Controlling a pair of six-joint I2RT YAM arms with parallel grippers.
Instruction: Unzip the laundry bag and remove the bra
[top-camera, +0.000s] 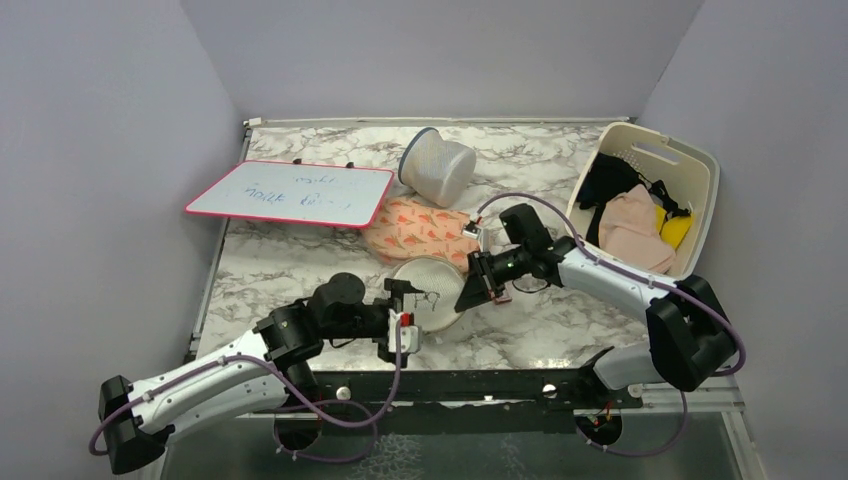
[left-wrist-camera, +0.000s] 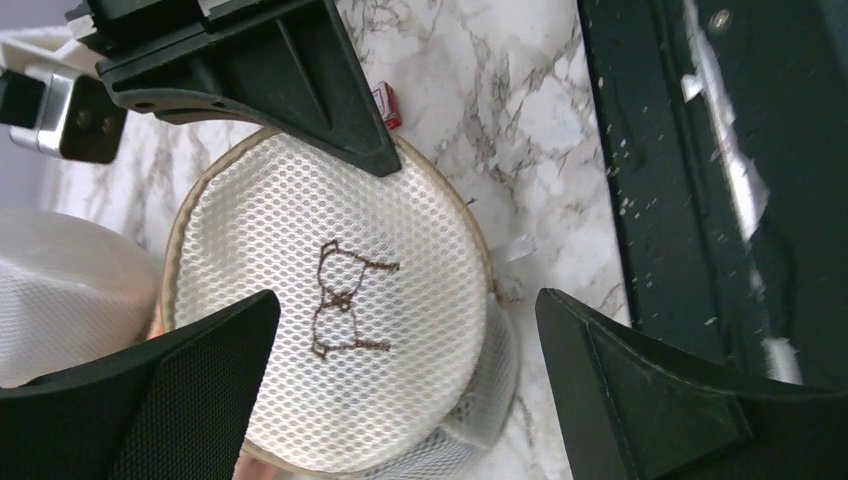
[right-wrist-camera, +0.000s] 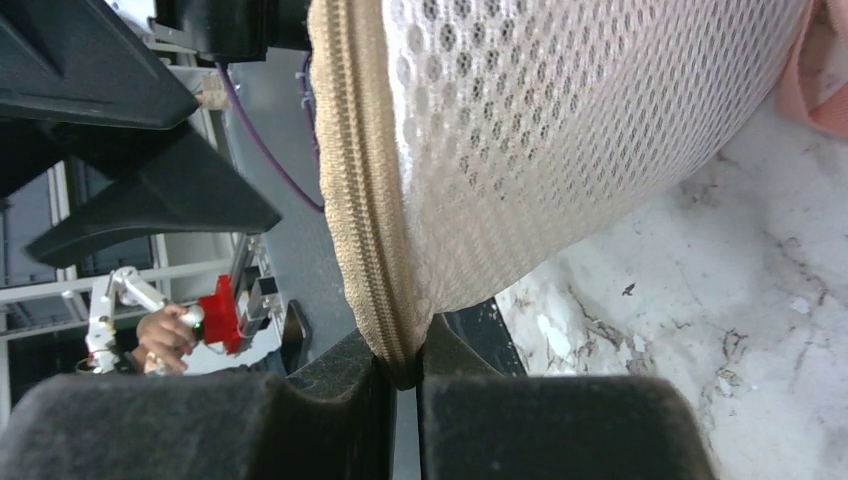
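Big marble tabletop (top-camera: 300, 270), white with grey lines. At the far right, a cream basket (top-camera: 700, 165) with holes in its walls, full of black, pink and yellow clothes. At the far left, a whiteboard (top-camera: 290, 193) with a pink rim and blue writing. Between those two, a grey-white mesh tub (top-camera: 437, 165) with a blue rim. Just in front of the tub, a pink cloth (top-camera: 415, 228) with small orange-red tulips. Then the laundry bag (top-camera: 430, 285): round, cream, made of mesh, down on the tabletop near the front middle, right beside the pink cloth and between the two arms. Left pincer (left-wrist-camera: 405, 300) wide open over the flat face of the bag, holding nothing. Right pincer (right-wrist-camera: 400, 385) shut tight, pinching the tan zip (right-wrist-camera: 365, 200) at the right edge of the bag. Smallest of all, a thin dark bra drawing (left-wrist-camera: 345, 300) on the flat face.
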